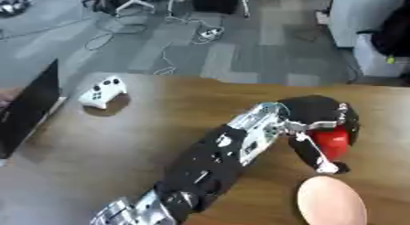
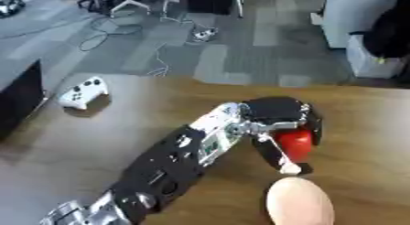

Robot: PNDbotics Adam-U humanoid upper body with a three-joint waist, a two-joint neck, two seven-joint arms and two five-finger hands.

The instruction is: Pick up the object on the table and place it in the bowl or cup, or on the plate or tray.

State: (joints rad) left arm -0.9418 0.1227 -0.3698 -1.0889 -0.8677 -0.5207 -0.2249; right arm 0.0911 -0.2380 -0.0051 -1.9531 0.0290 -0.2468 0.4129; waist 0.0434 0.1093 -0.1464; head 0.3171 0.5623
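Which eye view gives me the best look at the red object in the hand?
The left eye view: the red object shows slightly larger there, with the left hand curled round it. The right eye view shows nearly the same, fingers partly covering it.

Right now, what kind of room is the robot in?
Probably an office or robot lab: a wooden table holds a white game controller, and cables trail over the grey carpet tiles behind.

Even, soft indoor light; whole scene blurred; faint shadow under white controller [image 1: 102, 93]; pale glare on the table top at the left.
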